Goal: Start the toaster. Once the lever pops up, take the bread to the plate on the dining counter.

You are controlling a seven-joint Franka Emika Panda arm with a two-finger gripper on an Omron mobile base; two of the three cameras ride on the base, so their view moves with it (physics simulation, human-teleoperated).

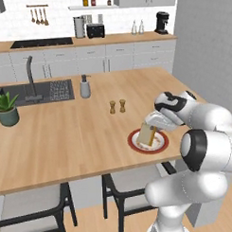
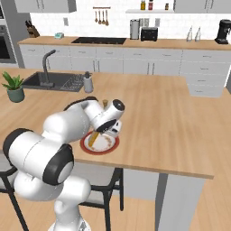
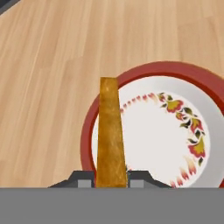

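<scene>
Bread (image 3: 109,131) — edge-on, pinched between the narrow jaws — just above the plate (image 3: 144,72) rim.

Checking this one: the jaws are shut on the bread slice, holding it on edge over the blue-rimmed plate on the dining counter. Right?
Not quite. The plate has a red rim, not blue, as the hand view shows. The rest holds: the gripper jaws are shut on the bread, on edge over it on the dining counter.

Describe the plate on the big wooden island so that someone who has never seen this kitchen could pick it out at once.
Start at the dining counter, the large light-wood island with the inset sink. Near its front edge, just ahead of two small shakers, lies the plate, under the gripper that holds the bread on edge over it. It is the island's one flat round dish, red-rimmed with a pale flowered centre.
</scene>
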